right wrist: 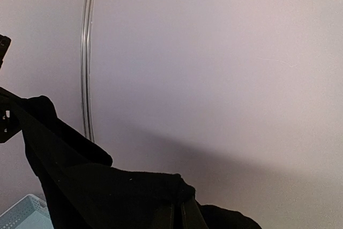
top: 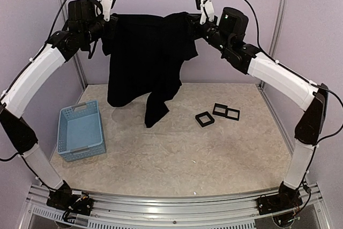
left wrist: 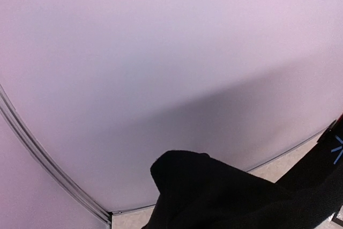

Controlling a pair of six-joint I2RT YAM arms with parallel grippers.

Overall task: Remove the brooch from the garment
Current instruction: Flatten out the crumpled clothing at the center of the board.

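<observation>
Left pincer [top: 109, 24]: pinches the top edge of the garment [top: 144, 63], raised high.
Right pincer [top: 194, 25]: pinches the same edge.
Cloth: hangs below and between both pincers.

No legible text; only a blue mark [left wrist: 337, 150] on the garment [left wrist: 225, 197].

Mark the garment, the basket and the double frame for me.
garment [top: 144, 52]: top view, middle of the hanging cloth.
basket [top: 80, 130]: top view, its bare floor.
double frame [top: 225, 112]: top view, its middle bar.
</observation>
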